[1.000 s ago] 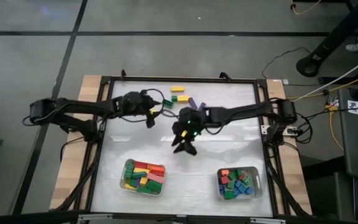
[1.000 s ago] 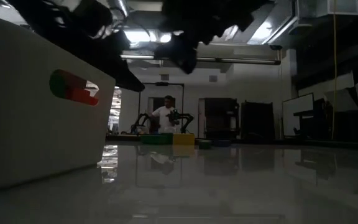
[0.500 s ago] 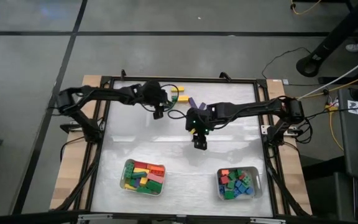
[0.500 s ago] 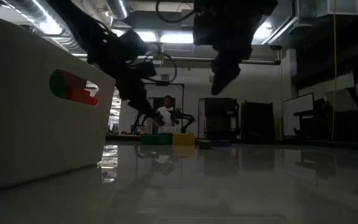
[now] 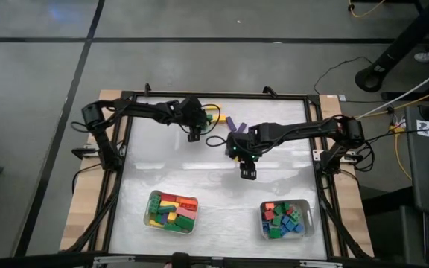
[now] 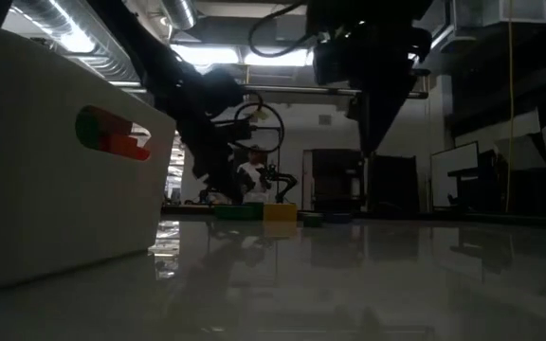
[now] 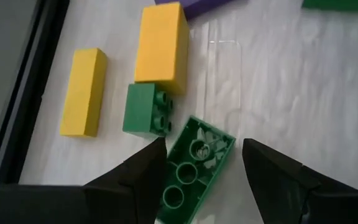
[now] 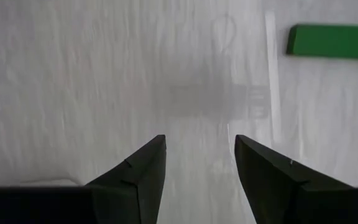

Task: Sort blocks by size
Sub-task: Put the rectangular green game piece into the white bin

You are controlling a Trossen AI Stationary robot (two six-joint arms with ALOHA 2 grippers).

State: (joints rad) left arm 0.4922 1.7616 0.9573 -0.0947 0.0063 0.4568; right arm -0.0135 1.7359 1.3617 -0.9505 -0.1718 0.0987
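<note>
Left gripper (image 7: pixel 201 165): jaws spread, positioned at the far side of the table (image 5: pixel 274 193) over the loose blocks (image 7: pixel 160 46). A long green block (image 7: pixel 194 168) lies upside down between the jaws, untouched. A small green block (image 7: pixel 145 110) and two yellow blocks lie just beyond. Right gripper (image 8: pixel 197 163): jaws spread above bare table near centre; one green block (image 8: pixel 334 41) lies well ahead
</note>
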